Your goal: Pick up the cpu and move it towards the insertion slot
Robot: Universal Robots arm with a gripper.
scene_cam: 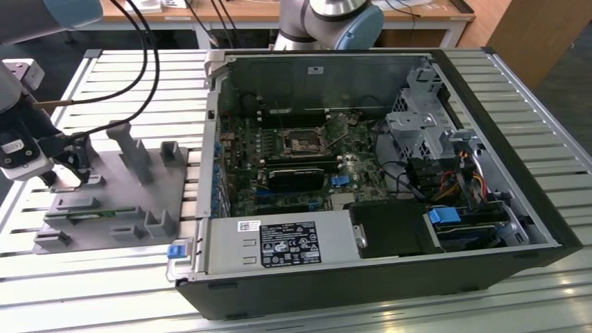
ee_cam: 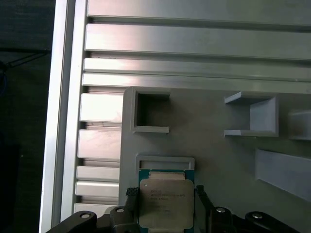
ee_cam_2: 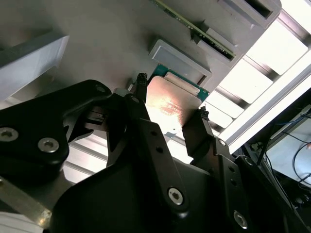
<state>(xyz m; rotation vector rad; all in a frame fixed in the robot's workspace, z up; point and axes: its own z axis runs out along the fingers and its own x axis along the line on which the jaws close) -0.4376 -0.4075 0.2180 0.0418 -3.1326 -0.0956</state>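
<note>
gripper point(ee_cam_2: 172, 96) black, two-fingered, clenched on the small flat square silvery-grey metal cpu point(ee_cam: 165, 204) | cpu just over the grey plastic fixture point(scene_cam: 120, 208), exterior view's left | shiny-framed square insertion slot point(scene_cam: 303, 143) well apart, inside the open black computer case point(scene_cam: 370, 284)

One cpu point(ee_cam: 165, 206), one fixture point(scene_cam: 116, 194) — one computer case point(scene_cam: 370, 284)

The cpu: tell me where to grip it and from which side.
Grip the cpu by its two opposite side edges, coming straight down from above. It lies flat and thin on the grey fixture, so only its edges offer purchase; a raised lip blocks a third edge.
</note>
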